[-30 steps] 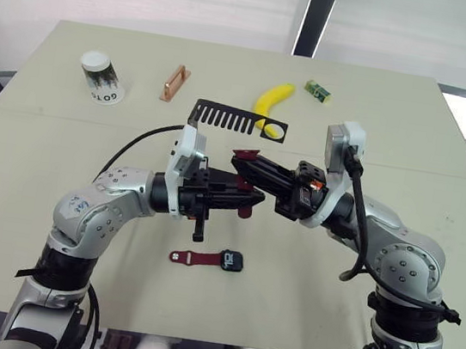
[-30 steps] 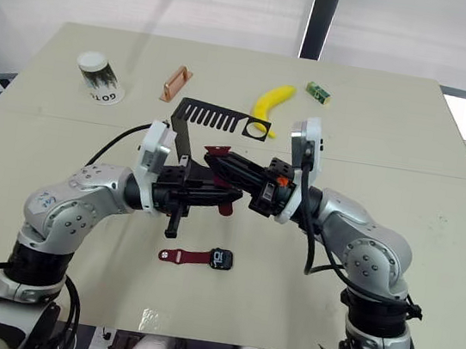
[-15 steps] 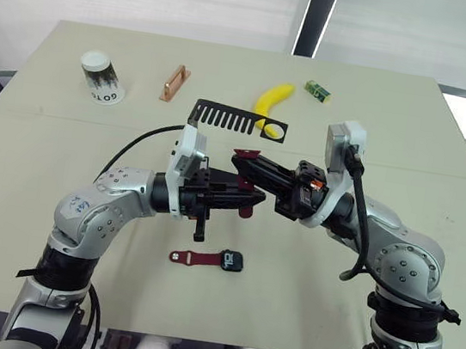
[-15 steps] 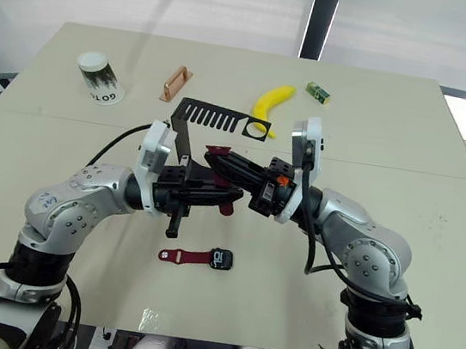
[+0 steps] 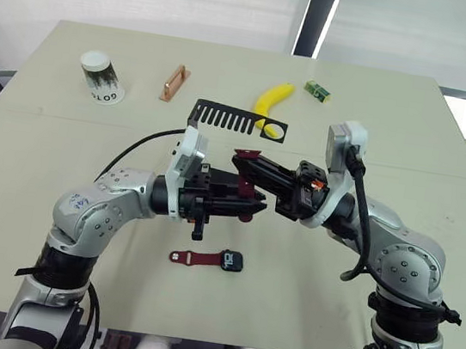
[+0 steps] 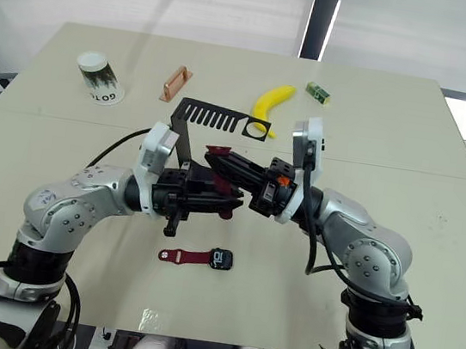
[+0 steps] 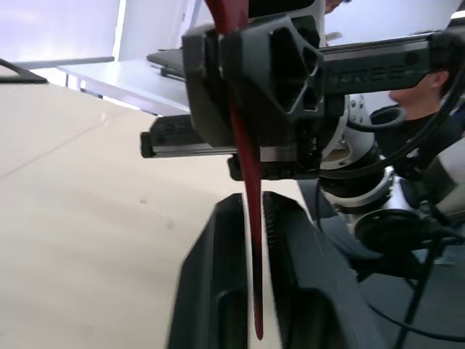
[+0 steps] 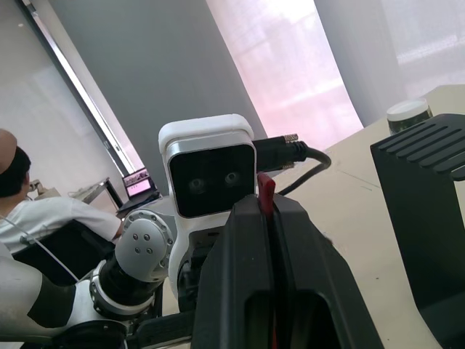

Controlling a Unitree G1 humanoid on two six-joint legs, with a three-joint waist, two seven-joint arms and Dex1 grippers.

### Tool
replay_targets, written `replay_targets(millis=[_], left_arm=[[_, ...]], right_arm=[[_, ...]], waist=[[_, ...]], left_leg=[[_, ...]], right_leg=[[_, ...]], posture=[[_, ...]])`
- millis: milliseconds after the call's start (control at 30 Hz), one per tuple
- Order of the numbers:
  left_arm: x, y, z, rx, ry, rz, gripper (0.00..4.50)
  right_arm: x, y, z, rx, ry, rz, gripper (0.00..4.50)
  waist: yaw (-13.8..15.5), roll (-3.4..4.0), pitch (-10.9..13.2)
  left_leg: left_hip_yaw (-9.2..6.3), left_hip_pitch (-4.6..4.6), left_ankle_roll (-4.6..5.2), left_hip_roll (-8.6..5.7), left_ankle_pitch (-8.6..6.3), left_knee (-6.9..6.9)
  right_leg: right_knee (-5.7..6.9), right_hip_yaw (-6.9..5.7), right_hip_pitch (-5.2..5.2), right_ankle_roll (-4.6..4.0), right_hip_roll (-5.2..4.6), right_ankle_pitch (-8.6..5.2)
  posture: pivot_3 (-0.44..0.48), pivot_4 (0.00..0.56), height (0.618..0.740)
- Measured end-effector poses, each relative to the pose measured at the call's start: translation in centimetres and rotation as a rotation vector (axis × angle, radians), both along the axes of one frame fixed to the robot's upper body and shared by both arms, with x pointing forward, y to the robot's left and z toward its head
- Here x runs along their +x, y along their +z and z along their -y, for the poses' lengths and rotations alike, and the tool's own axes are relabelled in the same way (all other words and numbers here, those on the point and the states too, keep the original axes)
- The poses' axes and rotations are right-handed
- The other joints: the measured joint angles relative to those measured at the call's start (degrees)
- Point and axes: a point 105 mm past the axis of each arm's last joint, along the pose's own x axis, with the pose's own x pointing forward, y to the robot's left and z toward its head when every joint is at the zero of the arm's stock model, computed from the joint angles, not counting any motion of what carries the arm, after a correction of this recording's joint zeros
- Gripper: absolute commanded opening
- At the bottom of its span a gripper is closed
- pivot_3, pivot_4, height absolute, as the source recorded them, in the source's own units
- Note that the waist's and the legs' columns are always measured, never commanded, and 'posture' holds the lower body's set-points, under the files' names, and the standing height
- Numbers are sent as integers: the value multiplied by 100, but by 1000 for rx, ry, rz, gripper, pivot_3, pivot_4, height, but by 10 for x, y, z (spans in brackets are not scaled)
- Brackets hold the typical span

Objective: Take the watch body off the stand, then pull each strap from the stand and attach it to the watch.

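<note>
- The watch body (image 5: 232, 260) is off the stand (image 5: 237, 120) and lies on the table (image 5: 38, 138) near its front edge; we judge that first step done
- One dark red strap (image 5: 194, 258) extends from the watch body's left side and looks joined to it, though we cannot confirm the latch; so one strap seems fitted
- The second strap (image 5: 248, 155) is clear of the stand, held in the air between our two arms, above the table and behind the watch body
- Our right gripper (image 5: 246, 169) is clenched on this strap; in the right wrist view the red strip (image 8: 266, 195) pokes up from between its closed fingers
- Our left gripper (image 5: 250, 206) is at the strap's lower end; in the left wrist view the strip (image 7: 251, 240) hangs between its fingers with a sliver of gap either side, so we read it as opening and not firmly clamped
- The stand's comb-slotted arm looks bare of straps
- Left to do, in our judgement: carry this strap down to the watch body and seat it on the free right side
- The banana (image 5: 272, 104), cup (image 5: 101, 76), copper bar (image 5: 174, 82) and green box (image 5: 318, 90) sit well apart at the back
</note>
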Motion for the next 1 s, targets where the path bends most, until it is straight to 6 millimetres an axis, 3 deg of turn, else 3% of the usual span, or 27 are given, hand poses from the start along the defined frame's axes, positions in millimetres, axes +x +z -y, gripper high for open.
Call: replay_targets(millis=[133,167,300,533,800,1000], left_arm=[[0,-1,-12,72,22,32,4198],[-1,-3,-16,106,31,49,4454],[-5,-14,-29,199,65,92,4454],[-13,-65,-28,448,59,117,4454],[-11,-97,-20,549,41,219,4454],[-2,-114,-8,575,79,243,4454]], right_arm=[[-3,-2,9,-44,-31,24,0],[-3,-3,15,-63,-53,30,0],[-6,-13,38,-174,-142,60,0],[-33,-35,78,-446,-223,193,0],[-83,-70,103,-636,-56,63,0],[-87,-73,106,-647,-48,56,0]], waist=[[3,0,0],[2,0,0],[10,0,0],[76,1,0],[177,0,0],[172,0,0]], left_leg=[[0,-1,0,0,0,-2],[0,-1,0,0,0,-3],[0,-4,1,-1,0,-7],[-1,-14,4,-2,-1,-9],[0,-15,11,-2,1,-1],[0,-14,12,-3,1,3]], right_leg=[[-2,0,0,0,0,0],[-4,0,0,0,-1,0],[-26,0,2,0,-2,0],[-55,1,8,0,1,0],[-54,3,13,1,5,1],[-51,4,14,2,7,2]], posture=[[0,150,740],[0,150,740],[0,150,740],[0,150,740],[0,150,740],[0,150,740]])
